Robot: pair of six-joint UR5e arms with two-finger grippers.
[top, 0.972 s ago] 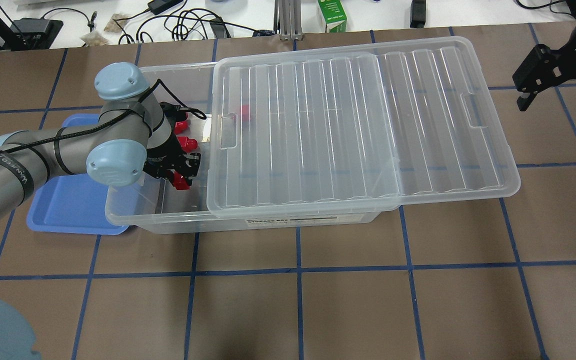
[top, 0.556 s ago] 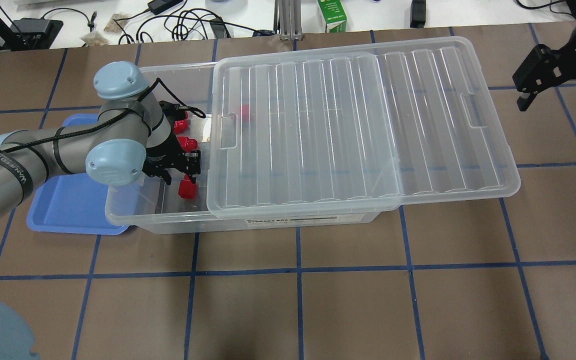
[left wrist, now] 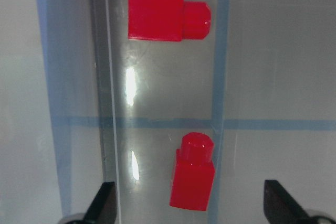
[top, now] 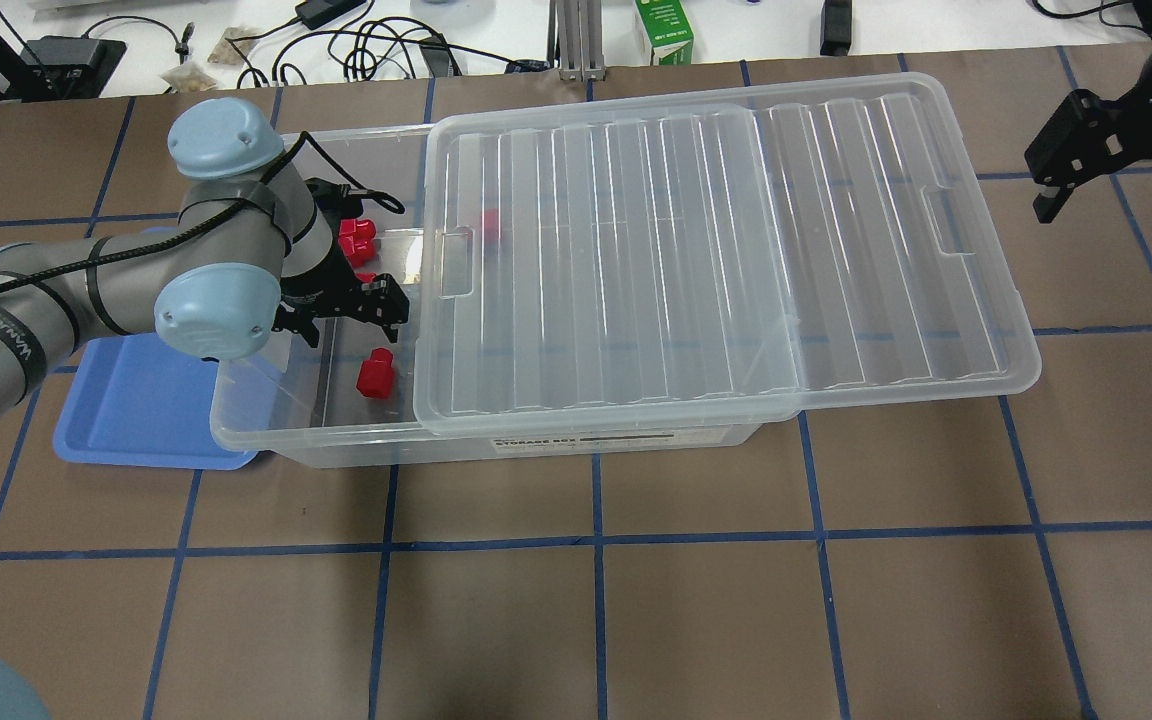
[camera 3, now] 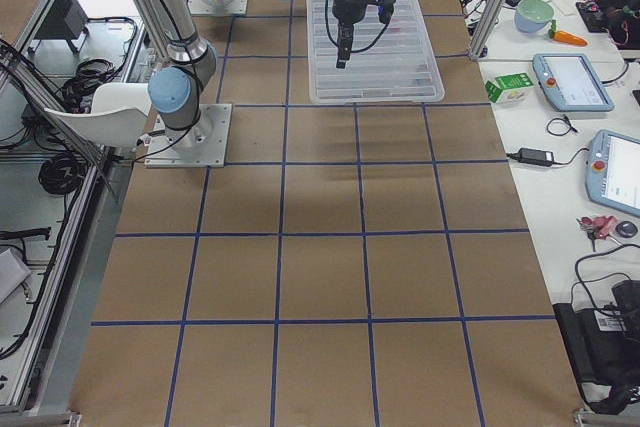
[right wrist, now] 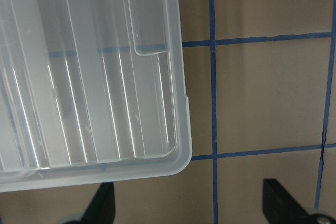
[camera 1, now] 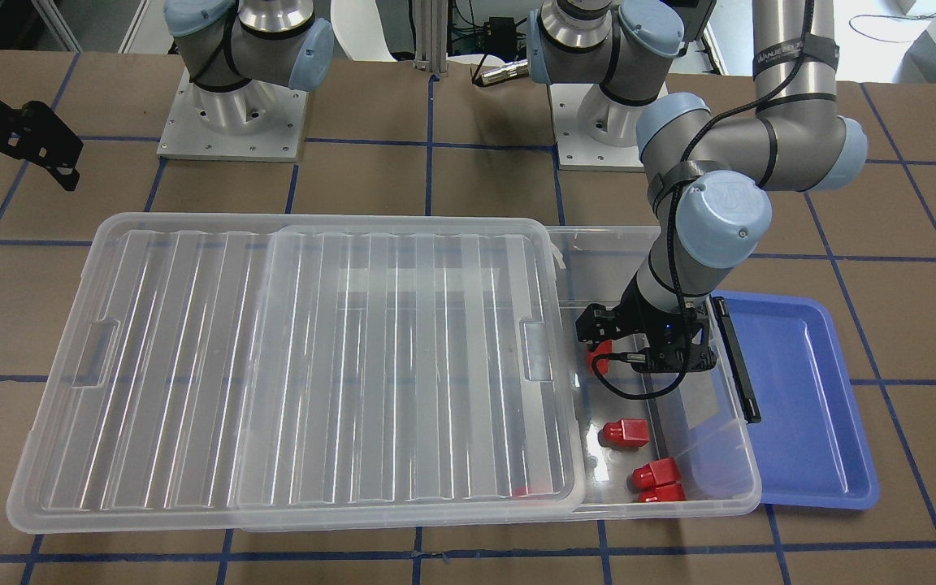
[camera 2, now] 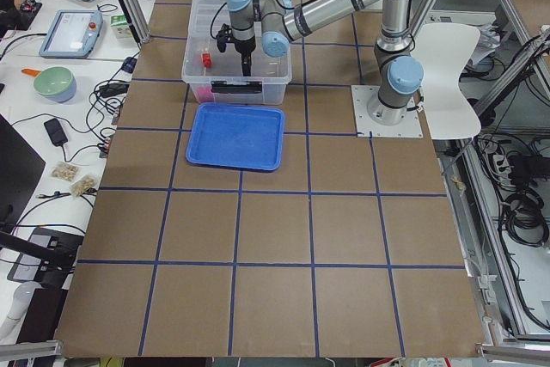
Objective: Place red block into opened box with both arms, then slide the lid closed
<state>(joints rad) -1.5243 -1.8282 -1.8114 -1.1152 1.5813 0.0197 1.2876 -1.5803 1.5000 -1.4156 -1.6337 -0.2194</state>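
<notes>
The see-through box lies on the table with its ribbed lid slid to the right, leaving the left end uncovered. In that open end a red block lies on the floor, and my left gripper hovers open just beyond it, holding nothing. The left wrist view shows this block between my open fingertips, with another red block farther off. More red blocks lie in the box, one under the lid. My right gripper hangs open past the lid's right end.
A blue tray sits against the box's left end, partly under my left arm. A green carton and cables lie along the far table edge. Brown table surface with blue tape lines spreads in front of the box.
My left gripper has opened and let go of the red block, which now lies on the box floor. The gripper has risen. The right arm has not moved.
</notes>
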